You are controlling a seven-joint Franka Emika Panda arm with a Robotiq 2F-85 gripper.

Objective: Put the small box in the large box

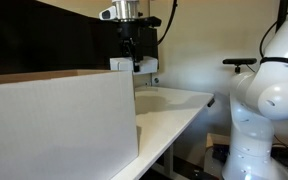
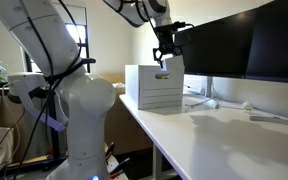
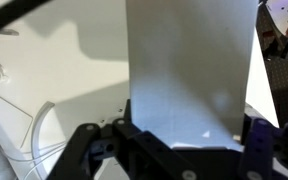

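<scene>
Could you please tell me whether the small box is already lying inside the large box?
No, in an exterior view the small box hangs clamped in the pincer, above the top edge of the large box.

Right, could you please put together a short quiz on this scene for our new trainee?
1. Short answer: what is the tool shut on?
2. True or false: the small box lies loose on the bottom of the large box, with nothing gripping it.
3. Pick one: the small box is A) held up in the air near the large box's top edge, B) flat on the tabletop, C) down on the floor.
Key: 1. the small box; 2. false; 3. A.
</scene>
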